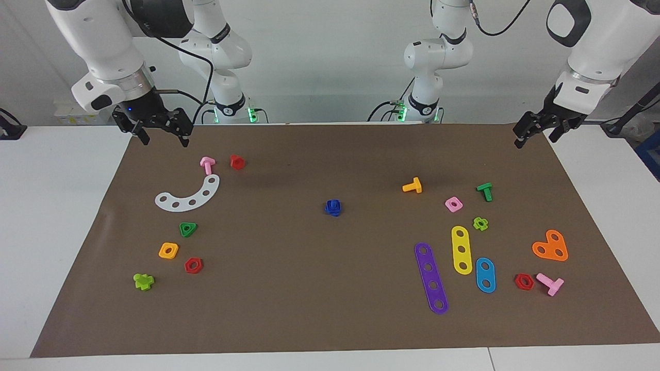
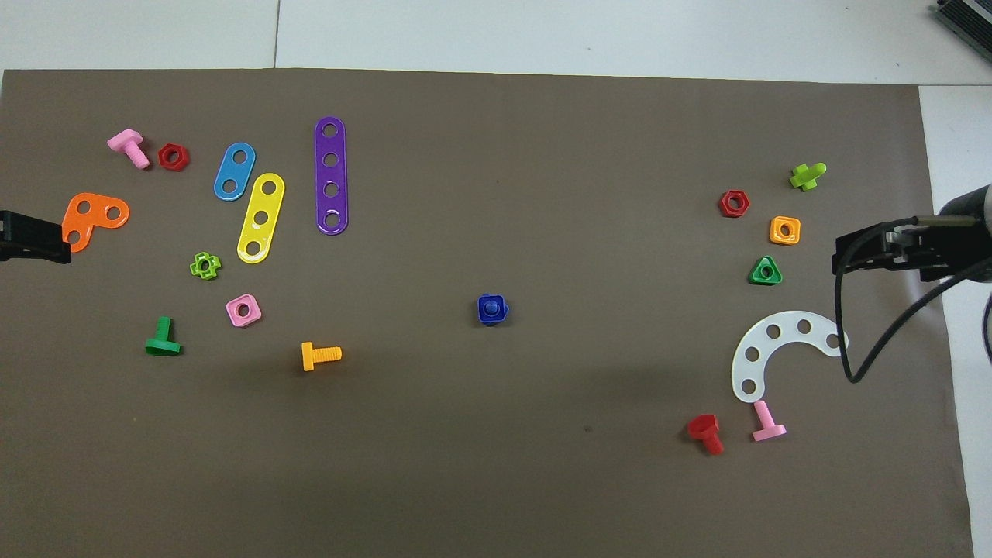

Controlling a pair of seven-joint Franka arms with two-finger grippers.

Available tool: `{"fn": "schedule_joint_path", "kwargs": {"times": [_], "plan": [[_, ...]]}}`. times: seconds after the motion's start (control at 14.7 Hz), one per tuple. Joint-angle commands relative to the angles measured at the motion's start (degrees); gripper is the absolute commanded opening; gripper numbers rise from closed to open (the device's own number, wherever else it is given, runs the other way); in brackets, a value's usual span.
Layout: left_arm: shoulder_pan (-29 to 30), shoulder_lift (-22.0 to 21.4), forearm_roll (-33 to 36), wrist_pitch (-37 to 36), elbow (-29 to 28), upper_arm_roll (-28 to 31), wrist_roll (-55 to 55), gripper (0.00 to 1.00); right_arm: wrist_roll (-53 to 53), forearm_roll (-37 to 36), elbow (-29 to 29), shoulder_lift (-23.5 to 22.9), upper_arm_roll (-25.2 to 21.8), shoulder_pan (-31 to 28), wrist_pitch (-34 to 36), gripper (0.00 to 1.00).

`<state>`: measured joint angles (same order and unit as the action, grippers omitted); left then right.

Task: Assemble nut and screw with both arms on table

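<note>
Both hands hang up in the air at the table's ends, holding nothing. Right hand, fingers spread wide, is over the mat's edge by the orange square nut; left hand is over the mat's edge at its own end, fingers also apart as far as I can see.

Mid-mat, well apart from the rest, the blue nut sits threaded on the blue screw (shaft poking up through the hole). I'd judge the assembly done, with nothing left but for the arms to wait.
</note>
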<state>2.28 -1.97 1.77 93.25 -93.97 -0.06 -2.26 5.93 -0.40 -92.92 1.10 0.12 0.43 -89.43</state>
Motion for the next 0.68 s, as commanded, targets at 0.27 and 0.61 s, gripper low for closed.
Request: {"fn": "schedule_joint_path", "kwargs": {"times": [0.27, 0.61], "plan": [[-0.7, 0.47, -0.36, 0.97, 1.42, -0.12, 3.67, 1.0, -1.62, 1.45, -1.47, 1.37, 0.15, -0.43, -0.48, 1.0], [-0.61, 0.47, -0.88, 0.96, 1.6, -0.12, 3.67, 1.0, -1.62, 1.45, -1.47, 1.37, 0.06, -0.43, -0.48, 1.0]]}}
